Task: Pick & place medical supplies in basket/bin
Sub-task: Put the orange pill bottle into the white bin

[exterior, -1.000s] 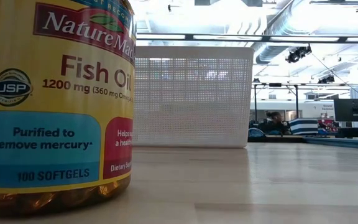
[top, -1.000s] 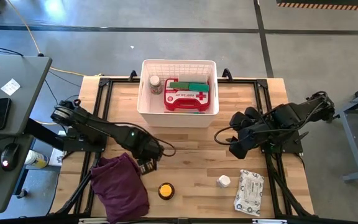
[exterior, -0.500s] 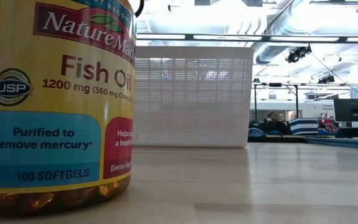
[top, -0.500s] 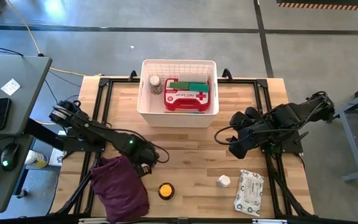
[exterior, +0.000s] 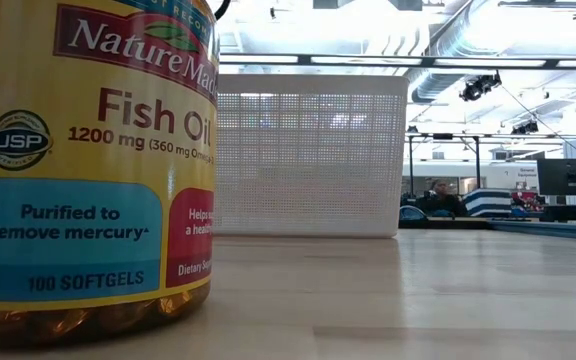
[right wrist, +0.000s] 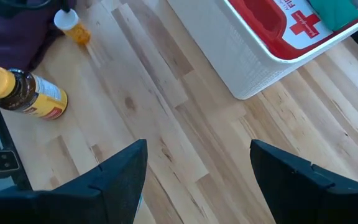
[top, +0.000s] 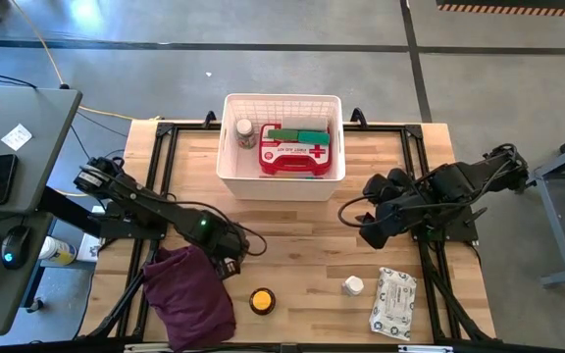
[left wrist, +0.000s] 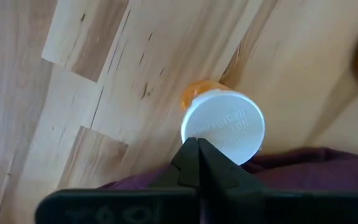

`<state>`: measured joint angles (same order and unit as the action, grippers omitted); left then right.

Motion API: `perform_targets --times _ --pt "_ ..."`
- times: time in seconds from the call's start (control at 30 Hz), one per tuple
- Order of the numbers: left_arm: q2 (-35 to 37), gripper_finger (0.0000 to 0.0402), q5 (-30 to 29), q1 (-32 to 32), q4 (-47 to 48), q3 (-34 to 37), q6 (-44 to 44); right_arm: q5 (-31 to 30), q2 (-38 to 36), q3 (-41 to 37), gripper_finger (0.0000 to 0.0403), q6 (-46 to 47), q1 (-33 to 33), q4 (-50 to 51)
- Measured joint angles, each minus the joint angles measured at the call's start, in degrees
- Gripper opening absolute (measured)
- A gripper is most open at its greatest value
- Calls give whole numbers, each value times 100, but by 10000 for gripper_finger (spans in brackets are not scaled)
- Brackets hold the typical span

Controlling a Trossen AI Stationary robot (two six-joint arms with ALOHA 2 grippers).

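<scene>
- Compared with the frame a second ago, the left gripper (top: 231,263) has been drawn slightly back toward the purple cloth (top: 192,294); the right arm, the basket and the loose supplies are unchanged.
- In the left wrist view the left gripper (left wrist: 197,149) is seen with its dark fingers brought together to a point, holding nothing, their tip just at the white ribbed cap of a small amber bottle (left wrist: 222,126).
- That bottle stands upright on the pale wood-plank tabletop (top: 302,245), at the edge of the crumpled, soft-looking cloth; whether the fingertips actually touch the cap cannot be made out.
- The right gripper (top: 373,233) is held above the tabletop's right half; in the right wrist view its two dark fingers (right wrist: 120,171) are spread wide apart with nothing between them.
- The white basket (top: 231,167), rectangular plastic with fine grid-perforated walls, sits at the far middle of the tabletop.
- Inside it lie a red first-aid case (top: 295,151) with a red cross on a white label, a green roll (top: 297,134) on the case's far edge, and a small white-capped bottle (top: 244,132) in the left corner.
- A fish-oil bottle (top: 261,300) with a yellow label and yellow lid stands near the front edge, just right of the cloth.
- A small white bottle (top: 352,285) and a flat white wipes pack (top: 393,303) lie at front right, close together.
</scene>
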<state>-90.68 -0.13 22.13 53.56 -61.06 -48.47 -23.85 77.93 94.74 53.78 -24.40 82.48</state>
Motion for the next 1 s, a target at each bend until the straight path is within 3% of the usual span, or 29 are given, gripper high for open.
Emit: perform_targets --times 0.2,0.87,1.0 --pt "-5 86 -32 0 -2 7 0 -25 0 0 275 0 0 0" --pt "8 95 406 0 753 -859 718 -86 0 0 275 9 0 0" --pt "10 121 432 0 946 -859 852 -110 0 0 275 0 -1 0"
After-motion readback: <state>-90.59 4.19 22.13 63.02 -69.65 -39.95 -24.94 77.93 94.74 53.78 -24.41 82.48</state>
